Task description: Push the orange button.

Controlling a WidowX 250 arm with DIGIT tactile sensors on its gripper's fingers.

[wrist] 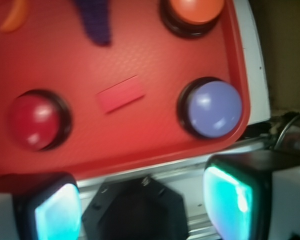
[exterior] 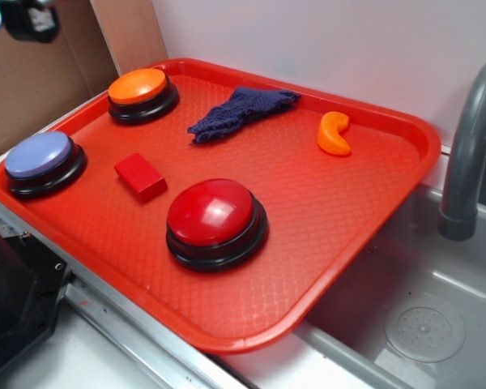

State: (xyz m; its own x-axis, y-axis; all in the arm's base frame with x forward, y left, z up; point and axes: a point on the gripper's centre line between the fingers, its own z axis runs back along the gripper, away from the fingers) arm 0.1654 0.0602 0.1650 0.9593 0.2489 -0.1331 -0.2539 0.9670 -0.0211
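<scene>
The orange button [exterior: 142, 87], a smooth orange dome on a black base, sits at the far left corner of the red tray [exterior: 415, 128]. In the wrist view the orange button [wrist: 196, 10] is cut off by the top edge. My gripper [wrist: 145, 205] is open, its two pads wide apart with nothing between them. It hovers high over the tray's near-left edge, well short of the orange button. In the exterior view only a blurred dark part of the gripper [exterior: 28, 20] shows at the top left corner.
On the tray lie a big red button [exterior: 215, 215], a blue button [exterior: 40, 158], a small red block [exterior: 140, 176], a dark blue cloth [exterior: 239, 109] and a curved orange piece [exterior: 334, 134]. A grey sink [exterior: 421, 316] and faucet [exterior: 470, 146] are at the right.
</scene>
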